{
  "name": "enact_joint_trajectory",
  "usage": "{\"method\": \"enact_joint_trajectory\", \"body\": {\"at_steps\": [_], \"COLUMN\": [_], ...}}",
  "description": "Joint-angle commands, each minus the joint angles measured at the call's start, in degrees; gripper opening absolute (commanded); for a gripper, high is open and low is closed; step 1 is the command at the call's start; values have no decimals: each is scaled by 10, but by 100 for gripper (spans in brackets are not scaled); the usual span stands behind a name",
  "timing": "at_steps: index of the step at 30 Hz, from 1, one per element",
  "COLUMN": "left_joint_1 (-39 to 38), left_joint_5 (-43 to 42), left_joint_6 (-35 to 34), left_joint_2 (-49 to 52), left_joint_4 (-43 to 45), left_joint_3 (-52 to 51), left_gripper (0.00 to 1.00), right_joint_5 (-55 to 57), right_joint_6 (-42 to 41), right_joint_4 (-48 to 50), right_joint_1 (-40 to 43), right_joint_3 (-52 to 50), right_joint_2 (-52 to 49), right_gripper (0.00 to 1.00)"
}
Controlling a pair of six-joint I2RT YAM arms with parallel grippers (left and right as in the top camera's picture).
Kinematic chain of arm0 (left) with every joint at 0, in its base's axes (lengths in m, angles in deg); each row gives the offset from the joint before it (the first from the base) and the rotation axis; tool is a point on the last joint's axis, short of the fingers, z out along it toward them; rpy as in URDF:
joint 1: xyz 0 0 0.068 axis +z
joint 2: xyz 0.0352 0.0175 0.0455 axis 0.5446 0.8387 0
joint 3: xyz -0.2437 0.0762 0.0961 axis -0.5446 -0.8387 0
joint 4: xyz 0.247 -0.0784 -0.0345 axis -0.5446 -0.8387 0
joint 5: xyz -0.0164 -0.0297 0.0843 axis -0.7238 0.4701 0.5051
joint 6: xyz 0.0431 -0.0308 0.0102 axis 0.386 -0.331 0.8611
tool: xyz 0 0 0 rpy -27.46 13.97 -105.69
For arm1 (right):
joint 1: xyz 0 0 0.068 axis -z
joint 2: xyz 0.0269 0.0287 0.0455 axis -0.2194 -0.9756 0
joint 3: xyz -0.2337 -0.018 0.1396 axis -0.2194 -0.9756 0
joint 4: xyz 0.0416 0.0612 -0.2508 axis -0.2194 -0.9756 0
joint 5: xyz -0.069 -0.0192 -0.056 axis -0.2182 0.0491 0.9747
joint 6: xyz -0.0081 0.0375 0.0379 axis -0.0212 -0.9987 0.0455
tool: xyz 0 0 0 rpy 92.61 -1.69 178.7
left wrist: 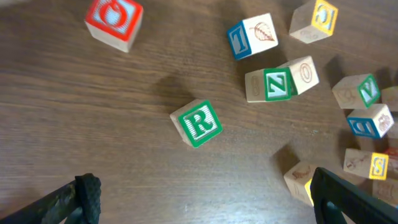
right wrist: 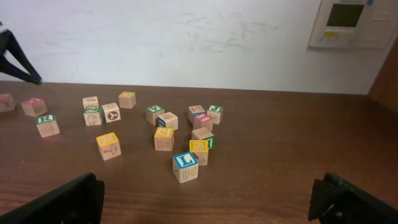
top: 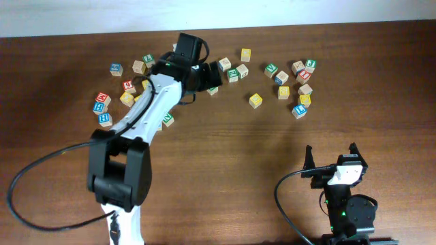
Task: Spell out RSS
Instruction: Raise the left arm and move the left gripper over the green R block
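Green-faced R cube (left wrist: pixel 196 122) lies loose on the bench (left wrist: pixel 93 124) at twelve o'clock of your spread, empty left pincer (left wrist: pixel 205 198), yellow-faced cubes (top: pixel 255 100) lie scattered at its three o'clock from overhead, and your right pincer (top: pixel 331 155) is spread empty, so nothing of RSS looks spelled.

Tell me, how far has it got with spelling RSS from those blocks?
Nothing looks done: no row is laid on the table. In hand: the left gripper, open, hangs close to the green R cube without holding it. The right gripper sits open, far from any cube. Left: place the R, then find two S's among the scattered yellow cubes.
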Motion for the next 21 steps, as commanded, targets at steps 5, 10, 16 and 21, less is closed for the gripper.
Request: {"method": "enact_joint_trajectory", "body": {"at_steps": [5, 10, 16, 21], "left_joint_1": [-21, -51, -69, -71], "left_joint_5": [29, 191, 233, 233], "left_joint_6": [-49, -83, -84, -86], "left_joint_2": [22, 30, 64, 90], "left_joint_4": [16, 33, 70, 97], "left_joint_3": [8, 8, 8, 8], "left_gripper": [99, 99, 99, 99], "right_joint_5": [1, 1, 1, 1], "right_joint_6": [1, 1, 1, 1], "right_joint_4": [-4, -4, -4, -4], "right_joint_1": [0, 0, 0, 0], "right_joint_3": [-3, -3, -3, -3], "right_joint_2": [4, 4, 4, 4], "right_gripper": [99, 98, 98, 98]}}
